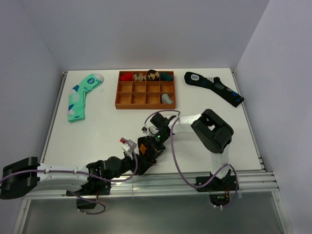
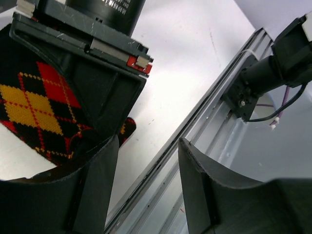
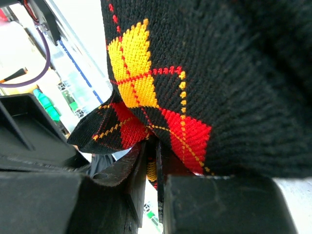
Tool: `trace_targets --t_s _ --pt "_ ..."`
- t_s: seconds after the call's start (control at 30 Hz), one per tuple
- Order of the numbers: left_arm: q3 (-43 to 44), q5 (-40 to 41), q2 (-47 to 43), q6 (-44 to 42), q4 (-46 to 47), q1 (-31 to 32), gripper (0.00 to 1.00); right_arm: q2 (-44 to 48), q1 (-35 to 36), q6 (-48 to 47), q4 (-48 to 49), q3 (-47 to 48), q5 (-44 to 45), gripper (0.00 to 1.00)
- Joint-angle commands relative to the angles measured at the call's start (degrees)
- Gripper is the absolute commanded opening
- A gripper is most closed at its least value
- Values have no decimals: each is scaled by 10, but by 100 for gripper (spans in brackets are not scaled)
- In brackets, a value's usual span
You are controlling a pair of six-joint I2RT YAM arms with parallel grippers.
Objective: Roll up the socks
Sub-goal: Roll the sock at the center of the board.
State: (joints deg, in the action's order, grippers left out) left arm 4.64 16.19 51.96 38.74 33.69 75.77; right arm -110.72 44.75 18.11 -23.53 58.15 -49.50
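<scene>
At the near edge of the worktop (image 1: 97, 131), the right fingers (image 3: 219, 204) pinch the sock (image 3: 195, 73); the left fingers (image 2: 204, 190) are spread, empty, just left of it.

Bright, even light; close-ups perhaps soft.

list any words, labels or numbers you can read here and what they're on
No text is readable in any view.
White patch on the dark navy sock: dark marks, too small to read.
Mint green sock: blue marks, too small to tell if lettering.
Argyle sock: diamond pattern only, no lettering.
</scene>
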Motion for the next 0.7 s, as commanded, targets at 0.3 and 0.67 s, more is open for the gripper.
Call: trace_targets --t_s 0.3,0.67 --pt "17 4 63 15 17 -2 57 -22 5 -35 -57 -4 105 0" --pt "20 17 63 13 4 -29 59 -23 3 -38 -55 -11 105 0"
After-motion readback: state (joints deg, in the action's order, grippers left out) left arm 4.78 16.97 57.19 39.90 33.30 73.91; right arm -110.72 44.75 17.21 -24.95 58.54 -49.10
